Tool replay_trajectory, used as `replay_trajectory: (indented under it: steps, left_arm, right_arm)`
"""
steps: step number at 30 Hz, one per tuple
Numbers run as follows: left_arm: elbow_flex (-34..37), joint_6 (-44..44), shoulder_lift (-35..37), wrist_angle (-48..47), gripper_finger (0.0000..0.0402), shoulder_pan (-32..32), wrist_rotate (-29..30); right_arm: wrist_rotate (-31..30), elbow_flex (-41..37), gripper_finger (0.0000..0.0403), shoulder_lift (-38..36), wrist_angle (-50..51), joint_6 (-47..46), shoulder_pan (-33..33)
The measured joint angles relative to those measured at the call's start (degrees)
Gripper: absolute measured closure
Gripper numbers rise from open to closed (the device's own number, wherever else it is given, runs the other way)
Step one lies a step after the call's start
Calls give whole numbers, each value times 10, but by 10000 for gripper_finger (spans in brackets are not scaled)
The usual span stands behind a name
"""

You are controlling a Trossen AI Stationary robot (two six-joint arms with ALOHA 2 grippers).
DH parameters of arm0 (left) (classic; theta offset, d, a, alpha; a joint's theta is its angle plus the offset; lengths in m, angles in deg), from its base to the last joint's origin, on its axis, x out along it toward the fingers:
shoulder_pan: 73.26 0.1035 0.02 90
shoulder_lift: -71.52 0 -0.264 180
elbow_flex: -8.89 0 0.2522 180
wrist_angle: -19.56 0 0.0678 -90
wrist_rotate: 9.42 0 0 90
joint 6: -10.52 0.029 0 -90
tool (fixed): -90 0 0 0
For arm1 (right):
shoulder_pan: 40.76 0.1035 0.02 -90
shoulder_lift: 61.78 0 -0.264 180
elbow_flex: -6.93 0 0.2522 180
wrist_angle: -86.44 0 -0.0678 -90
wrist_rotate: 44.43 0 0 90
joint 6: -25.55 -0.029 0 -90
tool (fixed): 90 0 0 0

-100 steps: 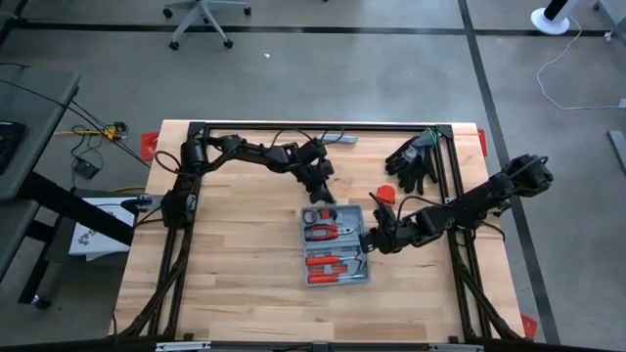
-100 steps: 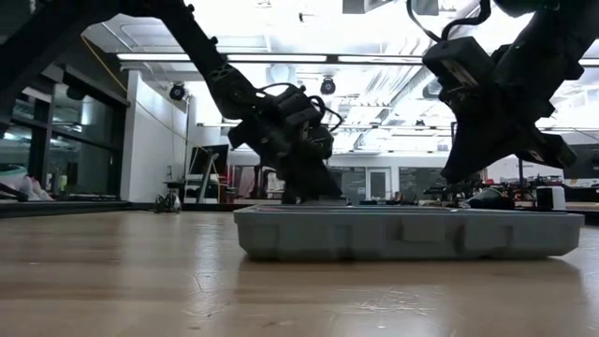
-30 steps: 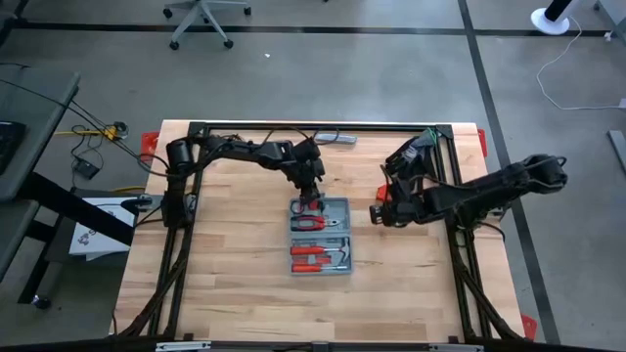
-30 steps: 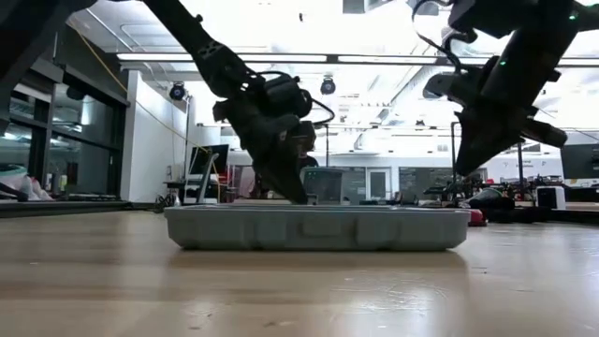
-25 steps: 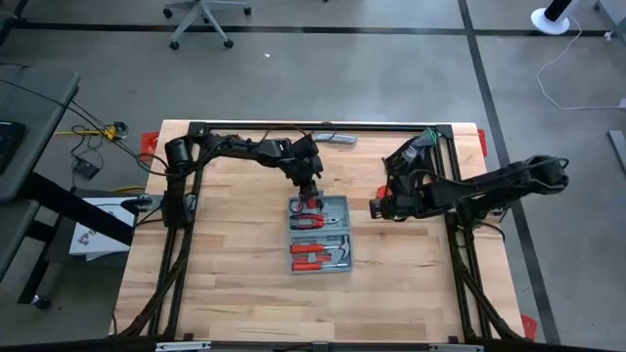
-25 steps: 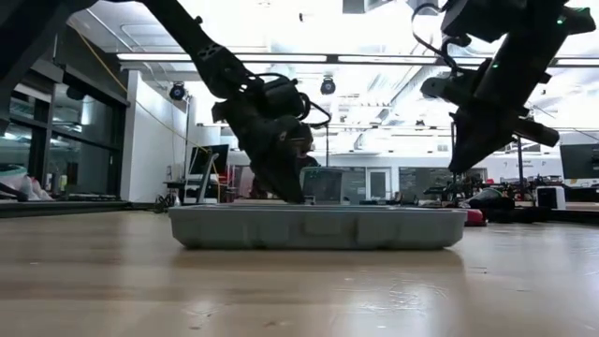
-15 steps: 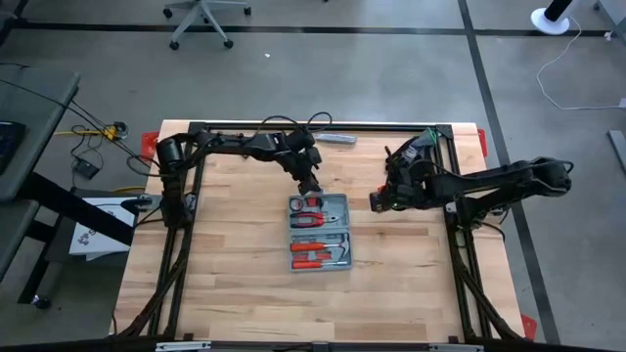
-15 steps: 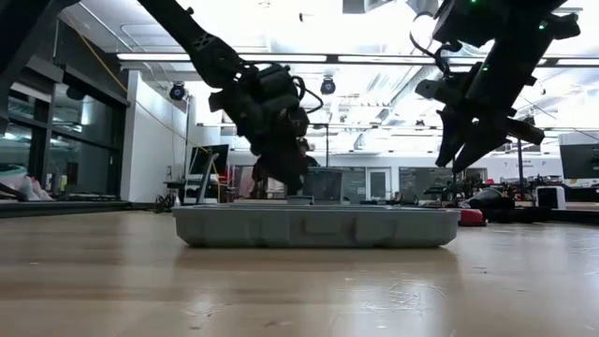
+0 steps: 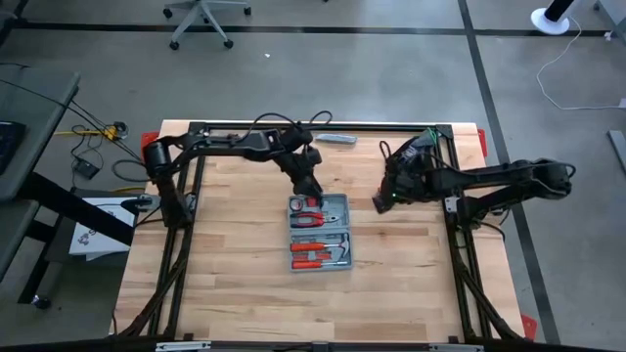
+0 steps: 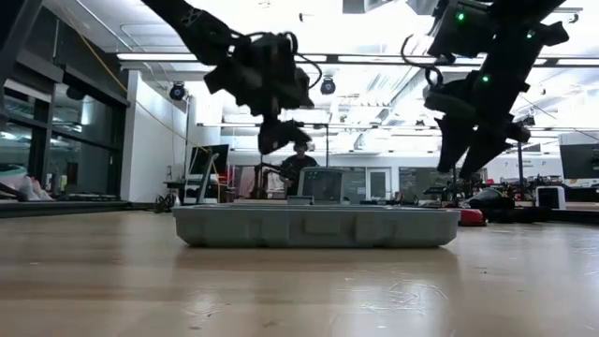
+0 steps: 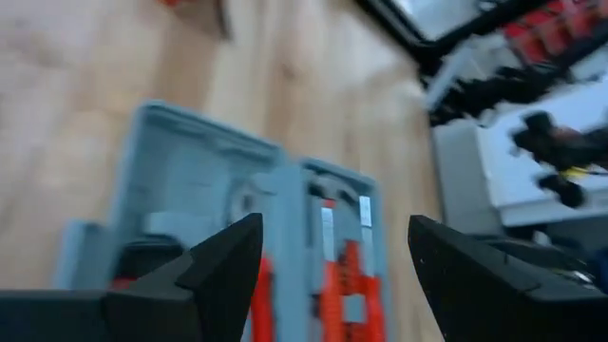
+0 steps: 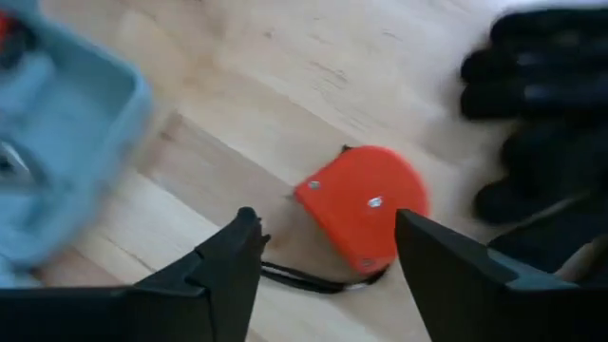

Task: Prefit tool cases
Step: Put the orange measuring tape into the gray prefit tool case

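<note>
Left end effector [image 9: 307,186] hangs fingers apart and empty just above the 12 o'clock edge of the tool case [image 9: 320,232]; right end effector [image 9: 380,201] is spread too, holding nothing, off at the case's 2 o'clock over a small red object [image 12: 364,218] beside the black gloves [image 9: 419,154]. The case lies open at the worktop [image 9: 225,274] centre, red-handled tools [image 9: 311,256] seated in its recesses. Filling doesn't look done; the red object seems what's left.

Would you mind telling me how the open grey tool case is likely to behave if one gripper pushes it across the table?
The tool case lies flat and low, so it would probably slide rather than tip. Its moulded shell looks stiff. The tools seated inside likely make it fairly heavy.
</note>
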State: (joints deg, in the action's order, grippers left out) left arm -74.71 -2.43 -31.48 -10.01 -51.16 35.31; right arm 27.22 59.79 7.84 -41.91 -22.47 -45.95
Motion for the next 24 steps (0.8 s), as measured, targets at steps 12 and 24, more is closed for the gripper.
replay_trajectory:
  steps: [12, 24]
  left_arm:
    - [0, 0, 15, 1, 147, -45, -25]
    - [0, 0, 15, 7, 147, -70, -14]
  right_arm:
    - [99, 7, 126, 0, 70, 203, -76]
    - [65, 6, 113, 2, 44, 325, -91]
